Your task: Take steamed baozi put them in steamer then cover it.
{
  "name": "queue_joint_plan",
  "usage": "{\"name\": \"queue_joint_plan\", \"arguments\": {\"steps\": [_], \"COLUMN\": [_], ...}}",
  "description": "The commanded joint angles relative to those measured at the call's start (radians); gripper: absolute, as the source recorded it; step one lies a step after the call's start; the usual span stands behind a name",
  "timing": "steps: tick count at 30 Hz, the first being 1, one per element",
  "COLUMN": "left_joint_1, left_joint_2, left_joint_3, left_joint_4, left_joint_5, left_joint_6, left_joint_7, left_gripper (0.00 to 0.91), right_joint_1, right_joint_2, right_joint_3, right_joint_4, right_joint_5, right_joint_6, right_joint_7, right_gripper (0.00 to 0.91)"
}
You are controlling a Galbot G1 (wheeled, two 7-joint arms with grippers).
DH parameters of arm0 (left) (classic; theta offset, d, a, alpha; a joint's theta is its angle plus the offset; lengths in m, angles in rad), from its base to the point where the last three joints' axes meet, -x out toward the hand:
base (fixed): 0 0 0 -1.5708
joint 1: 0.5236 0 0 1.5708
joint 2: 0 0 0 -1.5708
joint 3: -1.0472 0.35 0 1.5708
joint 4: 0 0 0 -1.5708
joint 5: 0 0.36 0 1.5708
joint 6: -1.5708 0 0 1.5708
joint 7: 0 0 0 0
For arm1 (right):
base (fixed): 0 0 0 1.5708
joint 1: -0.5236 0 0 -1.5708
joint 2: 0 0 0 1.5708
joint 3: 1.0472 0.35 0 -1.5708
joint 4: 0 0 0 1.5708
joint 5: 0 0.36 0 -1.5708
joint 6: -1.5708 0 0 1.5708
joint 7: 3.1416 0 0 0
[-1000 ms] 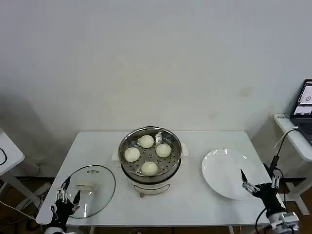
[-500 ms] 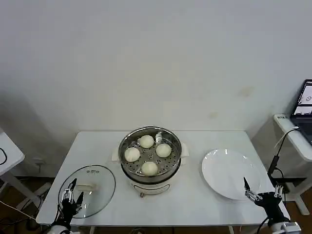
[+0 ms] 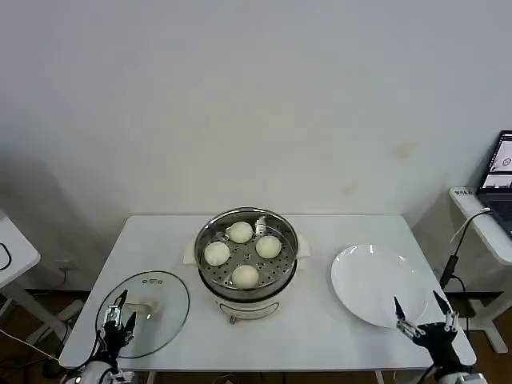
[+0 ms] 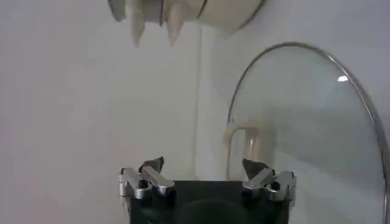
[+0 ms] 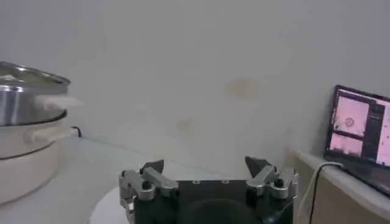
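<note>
Hovering at the table's near left corner, left gripper (image 3: 122, 314) spread, empty, poised over the glass lid (image 3: 154, 308) lying flat, likely to seize its handle (image 3: 140, 306) for covering. Centre: steamer (image 3: 247, 258) on its white base, all four steamed baozi (image 3: 246, 275) seated on the perforated tray, loading apparently done. Right: white plate (image 3: 370, 280) bare, right gripper (image 3: 420, 316) high above the near edge, wide apart, holding nothing, seemingly parked. White table (image 3: 160, 248), plain pale wall, laptop (image 3: 499, 172) on a side desk far right.

Four steamed baozi (image 3: 242, 254) in uncovered steamer (image 3: 246, 288)
</note>
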Motion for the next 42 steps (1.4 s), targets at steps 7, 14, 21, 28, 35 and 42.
{"name": "queue_joint_plan", "arguments": {"steps": [7, 14, 21, 28, 35, 42], "left_joint_1": [-0.075, -0.119, -0.179, -0.199, -0.195, -0.191], "left_joint_2": [0.019, 0.021, 0.025, 0.02, 0.01, -0.003], "left_joint_3": [0.026, 0.049, 0.071, 0.076, 0.083, 0.084], "left_joint_4": [0.045, 0.072, 0.12, 0.145, 0.155, 0.158], "left_joint_5": [0.009, 0.007, 0.014, 0.014, 0.018, 0.019], "left_joint_6": [0.015, 0.023, 0.028, 0.028, 0.024, 0.017], "left_joint_7": [0.011, 0.02, 0.021, 0.016, 0.006, -0.014], "left_gripper": [0.907, 0.907, 0.907, 0.796, 0.0, 0.0], "right_joint_1": [-0.013, -0.015, -0.02, -0.018, -0.014, -0.011], "right_joint_2": [0.026, 0.033, 0.033, 0.034, 0.036, 0.034], "right_joint_3": [-0.023, -0.023, -0.016, -0.015, -0.017, -0.017], "right_joint_4": [0.008, 0.004, 0.002, 0.0, -0.005, -0.008], "right_joint_5": [-0.012, -0.014, -0.013, -0.013, -0.015, -0.013], "right_joint_6": [0.004, 0.007, 0.011, 0.011, 0.01, 0.008], "right_joint_7": [0.0, 0.001, 0.001, 0.002, 0.002, 0.004], "right_gripper": [0.907, 0.907, 0.907, 0.907, 0.907, 0.907]}}
